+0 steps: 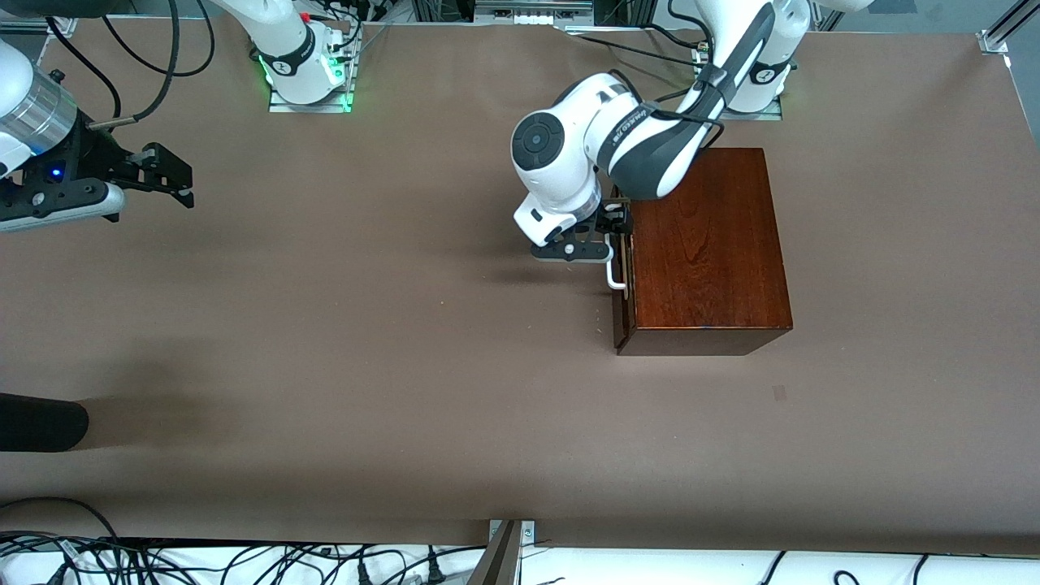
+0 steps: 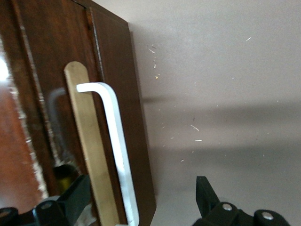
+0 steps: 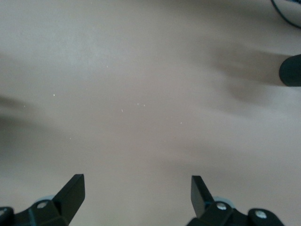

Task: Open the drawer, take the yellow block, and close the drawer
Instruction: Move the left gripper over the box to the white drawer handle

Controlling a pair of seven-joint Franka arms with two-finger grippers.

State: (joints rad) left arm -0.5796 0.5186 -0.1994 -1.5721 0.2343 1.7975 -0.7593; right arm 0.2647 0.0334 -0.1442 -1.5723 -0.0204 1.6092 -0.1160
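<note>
Drawer [image 1: 623, 276] shut, left jaws [image 1: 619, 230] spread astride white handle [image 2: 117, 155], right jaws [image 1: 180, 185] spread, waiting

The drawer [image 1: 622, 268] shows no interior in any view, so the yellow block cannot be found. The left arm's wrist covers the upper end of the white handle [image 1: 615, 272] in the front view; the left wrist view cuts the handle's lower end at the frame edge. The left gripper [image 1: 615, 234] is largely masked there. The right gripper [image 1: 166, 180] is partly cropped by the front view's edge, its arm likewise. A dark object [image 1: 41, 423] at that edge is unidentifiable.
</note>
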